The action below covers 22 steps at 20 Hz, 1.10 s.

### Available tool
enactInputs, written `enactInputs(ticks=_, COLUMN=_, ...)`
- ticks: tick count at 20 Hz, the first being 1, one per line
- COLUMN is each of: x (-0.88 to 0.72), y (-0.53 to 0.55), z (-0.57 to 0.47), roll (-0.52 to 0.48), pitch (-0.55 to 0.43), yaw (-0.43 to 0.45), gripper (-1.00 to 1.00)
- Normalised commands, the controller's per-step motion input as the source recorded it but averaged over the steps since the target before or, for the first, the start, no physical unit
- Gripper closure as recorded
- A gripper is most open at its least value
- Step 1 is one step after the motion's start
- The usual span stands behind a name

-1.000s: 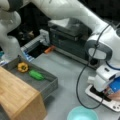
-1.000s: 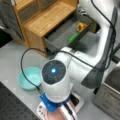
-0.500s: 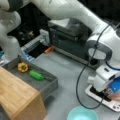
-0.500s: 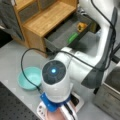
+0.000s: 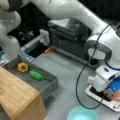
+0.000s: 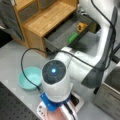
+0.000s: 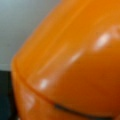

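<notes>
Claw point(image 5: 113, 92) down at white scale point(image 5: 100, 98), near right; orange object point(image 7: 75, 65) right against it. Grip state: cannot tell.

From my station I see a matte grey tabletop point(image 5: 67, 75) running under everything in both front views. A light wooden shelf unit with open cubbies point(image 6: 37, 17) stands at a front view's top left, and its pale wooden top point(image 5: 15, 92) fills a front view's bottom left. A dark grey open drawer point(image 5: 45, 83) juts from it. A black boxy metal appliance point(image 5: 72, 40) sits behind. Beyond that the backdrop is dark. A black perforated board point(image 6: 12, 105) edges the table.
</notes>
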Motion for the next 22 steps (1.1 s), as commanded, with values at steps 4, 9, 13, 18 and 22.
enactInputs(ticks=4, x=-0.33, y=-0.14, z=-0.06, roll=-0.087, pitch=-0.154, yaw=0.118, gripper=1.00)
enactInputs(ticks=9, x=-0.34, y=-0.13, z=-0.05, roll=-0.085, pitch=-0.153, yaw=0.118, gripper=1.00)
enactInputs(ticks=13, x=-0.35, y=-0.15, z=-0.01, roll=-0.078, pitch=-0.143, yaw=0.141, gripper=1.00)
enactInputs(ticks=18, x=-0.37, y=-0.19, z=-0.01, roll=-0.049, pitch=-0.130, yaw=0.254, gripper=1.00)
enactInputs(ticks=22, x=-0.35, y=-0.22, z=0.00, roll=-0.035, pitch=-0.095, yaw=0.277, gripper=1.00)
